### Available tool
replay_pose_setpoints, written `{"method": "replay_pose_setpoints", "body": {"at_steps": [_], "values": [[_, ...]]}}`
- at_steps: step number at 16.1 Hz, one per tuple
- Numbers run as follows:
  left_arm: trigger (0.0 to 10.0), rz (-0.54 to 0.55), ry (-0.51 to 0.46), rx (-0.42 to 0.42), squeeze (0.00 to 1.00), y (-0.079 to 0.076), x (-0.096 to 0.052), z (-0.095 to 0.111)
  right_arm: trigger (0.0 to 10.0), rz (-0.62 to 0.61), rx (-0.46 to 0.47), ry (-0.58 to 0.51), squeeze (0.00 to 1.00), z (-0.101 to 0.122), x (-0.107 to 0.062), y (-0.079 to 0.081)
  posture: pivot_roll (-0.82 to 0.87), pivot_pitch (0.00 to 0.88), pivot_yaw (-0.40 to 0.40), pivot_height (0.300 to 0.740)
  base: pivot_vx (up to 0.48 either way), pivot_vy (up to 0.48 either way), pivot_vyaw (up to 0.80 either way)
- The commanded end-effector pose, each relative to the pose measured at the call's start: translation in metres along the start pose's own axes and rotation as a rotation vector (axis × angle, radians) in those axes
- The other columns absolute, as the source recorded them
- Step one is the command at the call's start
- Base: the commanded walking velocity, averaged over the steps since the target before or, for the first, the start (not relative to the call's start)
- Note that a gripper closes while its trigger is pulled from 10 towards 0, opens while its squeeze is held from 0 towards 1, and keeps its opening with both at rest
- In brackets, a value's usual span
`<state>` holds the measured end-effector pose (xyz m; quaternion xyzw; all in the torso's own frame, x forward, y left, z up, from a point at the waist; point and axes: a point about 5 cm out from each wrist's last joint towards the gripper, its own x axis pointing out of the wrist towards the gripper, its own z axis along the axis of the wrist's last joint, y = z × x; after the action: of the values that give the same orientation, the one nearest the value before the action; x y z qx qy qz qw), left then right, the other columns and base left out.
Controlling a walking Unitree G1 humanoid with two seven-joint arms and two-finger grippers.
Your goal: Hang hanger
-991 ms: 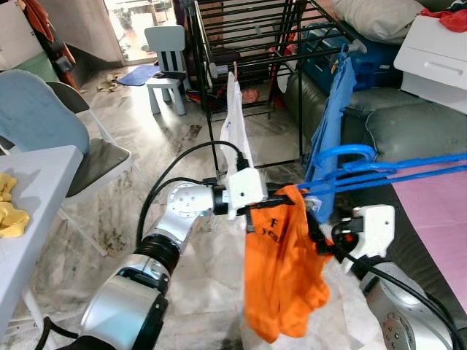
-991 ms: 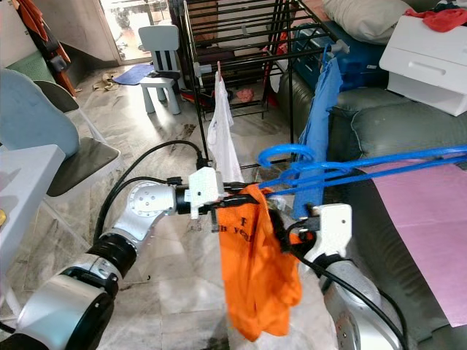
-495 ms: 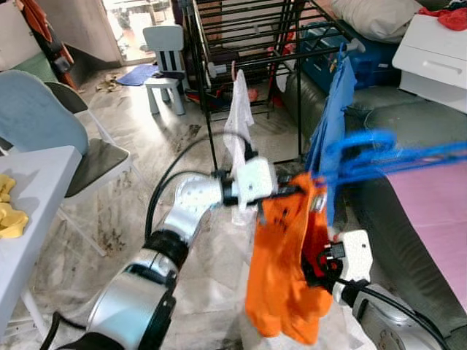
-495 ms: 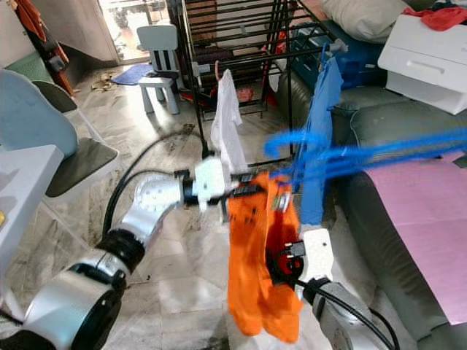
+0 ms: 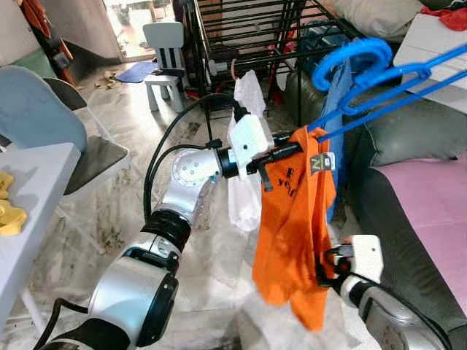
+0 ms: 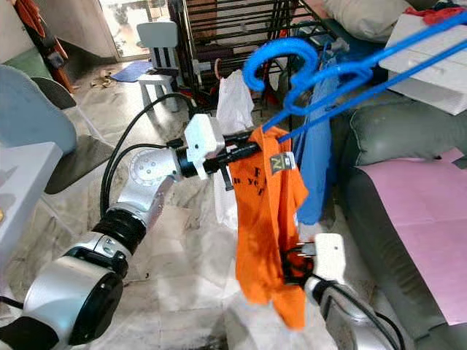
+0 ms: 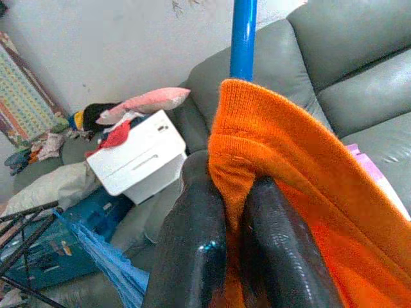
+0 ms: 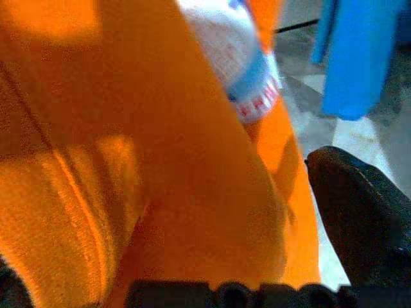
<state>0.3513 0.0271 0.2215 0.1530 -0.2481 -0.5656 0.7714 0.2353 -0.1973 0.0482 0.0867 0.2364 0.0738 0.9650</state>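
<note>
A blue plastic hanger (image 5: 379,69) slants upward, its hook (image 6: 281,55) high before the black drying rack (image 5: 248,36). An orange shirt (image 5: 295,219) hangs from the hanger's lower end. My left gripper (image 5: 292,149) is shut on the shirt's top edge by the hanger bar; in the left wrist view both fingers (image 7: 199,244) pinch the orange knit (image 7: 276,147) below the blue bar (image 7: 244,38). My right gripper (image 5: 327,268) sits low at the right edge of the shirt's lower part, open, with orange cloth (image 8: 148,147) close in front of one finger (image 8: 350,212).
A white garment (image 5: 244,189) and a blue one (image 5: 337,109) hang on the rack. A grey sofa (image 5: 408,131) with a pink sheet (image 5: 430,211) is to the right. On the left are a white table (image 5: 29,189), a grey chair (image 5: 44,124) and a small white chair (image 5: 166,55).
My left gripper has lifted the shirt and hanger; the hanger now tilts with its hook much higher. My right gripper has dropped lower beside the shirt's lower part.
</note>
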Motion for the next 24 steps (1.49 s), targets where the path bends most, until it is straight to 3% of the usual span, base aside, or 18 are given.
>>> {"method": "replay_pose_setpoints", "body": {"at_steps": [1,3,4,8,11,13,14,19,22,24], "values": [[0.0,0.066,-0.058,0.048,0.00,0.020,0.001,0.019,10.0,-0.038,0.034,0.031,0.00,-0.007,-0.001,-0.007,-0.06,0.000,0.038,0.740,0.000,0.000,0.00],[0.0,0.072,-0.046,0.047,0.00,0.021,-0.001,0.018,10.0,-0.095,0.076,0.018,0.00,-0.007,-0.005,-0.017,-0.06,0.000,0.036,0.740,0.000,0.000,0.00],[0.0,0.076,-0.033,0.051,0.00,0.021,-0.003,0.016,0.0,-0.170,0.137,-0.006,0.00,-0.006,-0.011,-0.032,-0.06,0.000,0.035,0.740,0.000,0.000,0.00],[0.0,0.097,0.033,0.049,0.00,0.018,-0.012,0.003,0.0,-0.402,0.215,-0.059,0.00,-0.001,-0.040,-0.084,-0.07,0.000,0.029,0.740,0.000,0.000,0.00],[0.0,0.066,0.080,0.004,0.00,0.009,-0.021,-0.011,0.0,-0.561,0.188,-0.190,0.00,0.038,-0.064,-0.127,-0.08,0.000,0.030,0.740,0.000,0.000,0.00],[0.0,-0.020,0.103,-0.070,0.00,-0.005,-0.027,-0.022,0.0,-0.641,0.150,-0.294,0.00,0.077,-0.078,-0.147,-0.07,0.000,0.022,0.740,0.000,0.000,0.00],[0.0,-0.125,0.137,-0.149,0.00,-0.017,-0.034,-0.031,0.0,-0.675,0.131,-0.360,0.00,0.100,-0.084,-0.153,-0.07,0.000,0.020,0.740,0.000,0.000,0.00],[0.0,-0.350,0.251,-0.344,0.00,-0.041,-0.059,-0.052,0.0,-0.677,0.094,-0.439,0.00,0.134,-0.082,-0.151,-0.06,0.000,0.017,0.740,0.000,0.000,0.00],[0.0,-0.437,0.350,-0.384,0.00,-0.056,-0.075,-0.064,0.0,-0.672,0.070,-0.437,0.00,0.135,-0.079,-0.147,-0.06,0.000,0.020,0.740,0.000,0.000,0.00],[0.0,-0.435,0.397,-0.398,0.00,-0.059,-0.081,-0.070,0.0,-0.672,0.070,-0.434,0.00,0.133,-0.079,-0.146,-0.06,0.000,0.025,0.740,0.000,0.000,0.00]]}}
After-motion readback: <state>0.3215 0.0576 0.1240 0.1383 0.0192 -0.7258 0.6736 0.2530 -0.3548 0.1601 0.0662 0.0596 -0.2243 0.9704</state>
